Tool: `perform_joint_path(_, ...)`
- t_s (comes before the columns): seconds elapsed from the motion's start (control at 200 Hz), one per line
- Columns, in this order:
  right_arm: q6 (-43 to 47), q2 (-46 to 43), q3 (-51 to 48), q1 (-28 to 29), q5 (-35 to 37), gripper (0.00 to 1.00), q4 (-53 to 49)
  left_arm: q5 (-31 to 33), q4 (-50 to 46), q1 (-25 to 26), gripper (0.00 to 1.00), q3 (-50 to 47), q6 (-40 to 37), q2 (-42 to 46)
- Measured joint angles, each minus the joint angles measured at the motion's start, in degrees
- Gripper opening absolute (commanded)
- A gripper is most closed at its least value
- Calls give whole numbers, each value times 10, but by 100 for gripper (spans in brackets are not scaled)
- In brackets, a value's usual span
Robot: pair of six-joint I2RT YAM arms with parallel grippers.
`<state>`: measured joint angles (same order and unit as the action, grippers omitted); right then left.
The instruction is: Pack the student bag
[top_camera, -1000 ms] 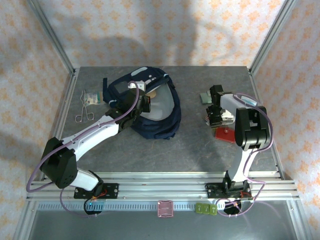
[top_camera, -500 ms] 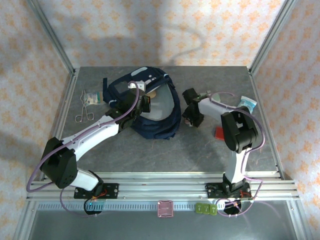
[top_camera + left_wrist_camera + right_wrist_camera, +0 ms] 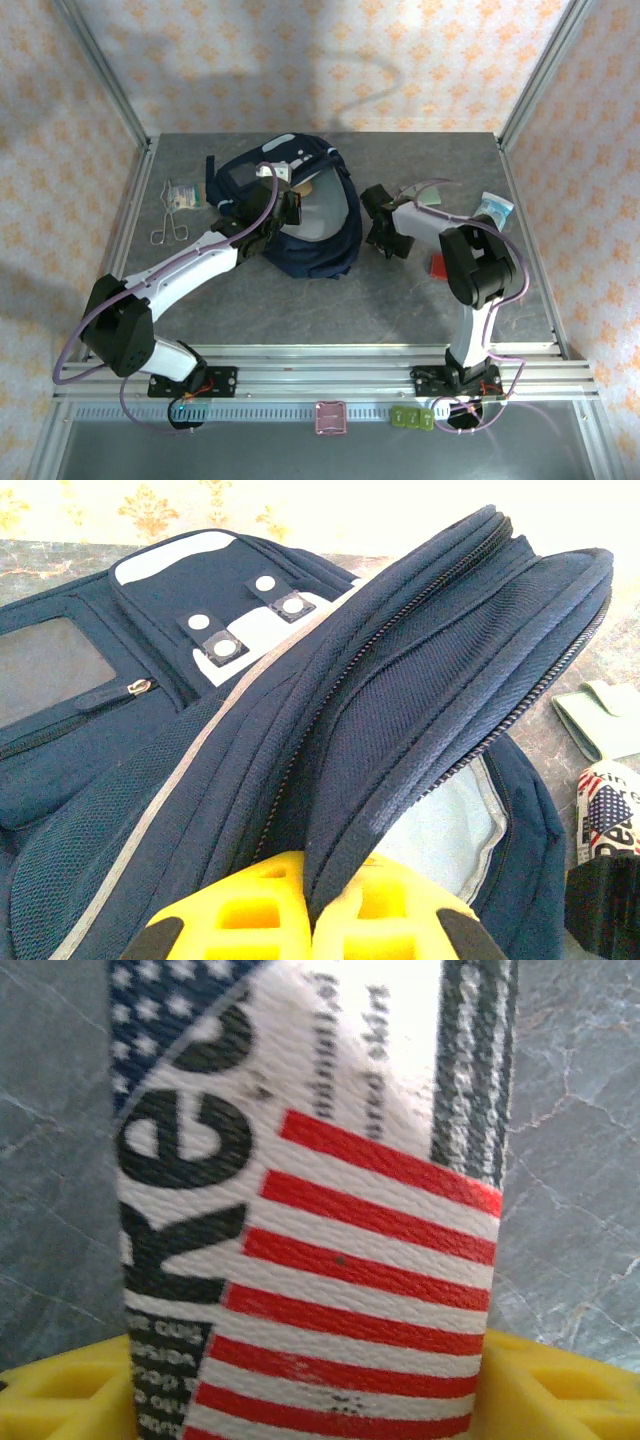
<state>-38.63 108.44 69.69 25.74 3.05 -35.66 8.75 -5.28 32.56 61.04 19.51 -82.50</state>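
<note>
Well, bag (image 3: 325,255): open, lying near the far edge of the table (image 3: 300,310), left of its middle.
Left claw (image 3: 310,920): clamped shut on the bag's upper rim, holding the mouth open.
Right claw (image 3: 383,228): closed on a flag-printed pack (image 3: 320,1260) just beside the bag's right side, not yet in.
Left to pack: probably that pack, the scissors (image 3: 165,228) and clear packet (image 3: 183,195) by the left edge, and the red piece (image 3: 443,266) and blue packet (image 3: 495,207) toward the right edge.

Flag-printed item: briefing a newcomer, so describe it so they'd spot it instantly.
Just right of the navy student bag is the right end effector. Between its yellow fingers sits the flag-printed item: white with red stripes, stars and black lettering, unlike the teal packet and red object nearby.
</note>
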Motion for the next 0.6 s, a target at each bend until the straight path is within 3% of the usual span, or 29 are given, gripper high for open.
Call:
perform_joint_path(0.13, -1, -11, -16, 0, 0, 58, 10, 0, 0, 0, 0, 0, 0, 0)
perform_joint_path(0.19, 3, -18, -25, 0, 0, 43, 15, 0, 0, 0, 0, 0, 0, 0)
perform_joint_path(0.26, 3, -27, -34, 0, -2, 34, 19, 0, 0, 0, 0, 0, 0, 0)
perform_joint_path(0.596, 57, -131, -65, 19, -4, 27, 15, 3, 0, 0, 0, 0, 0, 5)
